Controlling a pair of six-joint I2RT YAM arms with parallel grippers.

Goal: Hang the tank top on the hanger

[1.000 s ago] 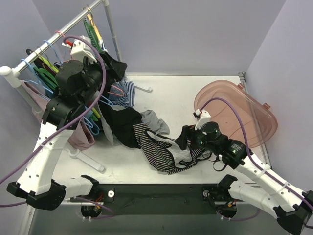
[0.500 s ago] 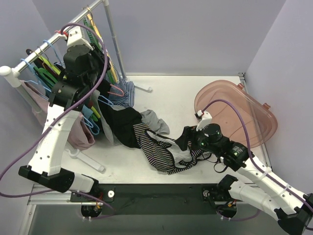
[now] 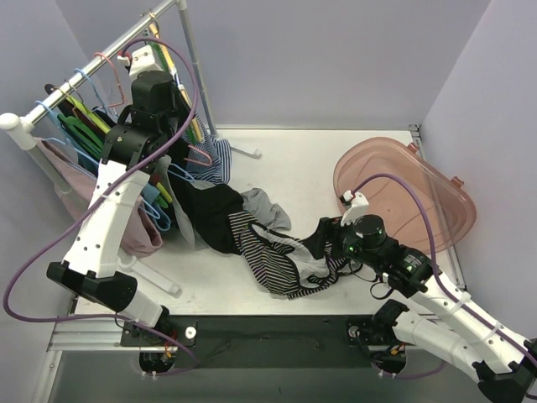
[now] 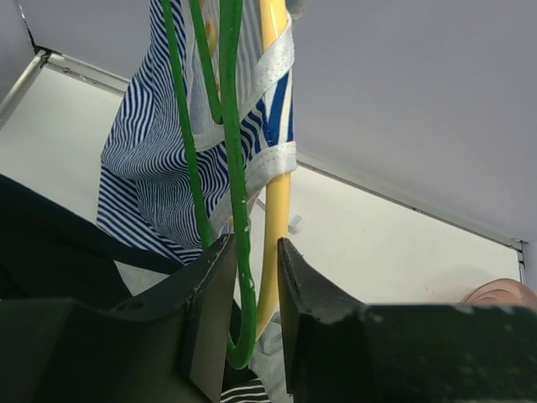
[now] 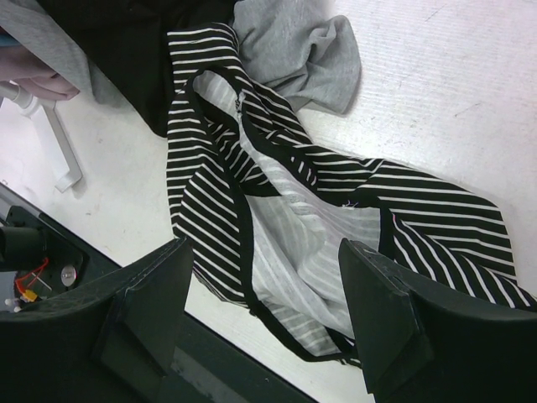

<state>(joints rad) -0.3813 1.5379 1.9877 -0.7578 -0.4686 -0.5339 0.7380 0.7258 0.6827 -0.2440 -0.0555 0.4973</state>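
The left pincer [image 4: 253,250] is up at the metal garment rail [image 3: 117,45]. Its jaws are narrowed on a bar of the slim bright-green plastic clothes hanger [image 4: 237,168] but still part open, not yet clamping it. A yellow plastic hanger [image 4: 273,126] hangs just beside. The right pincer [image 5: 264,248] hovers, jaws spread wide, over the limp black-and-white striped tank top [image 5: 277,210], which lies crumpled on the white tabletop [image 5: 436,75].

"How is the light?"
"Bright and even, from overhead. Soft shadows lie on the white tabletop [image 3: 294,159]."
"And sharpness?"
"The overhead view is crisp. In the left wrist view, the black fingers [image 4: 205,319] of the left gripper [image 4: 253,252] are dark and blurred up close. The right wrist view is sharp."
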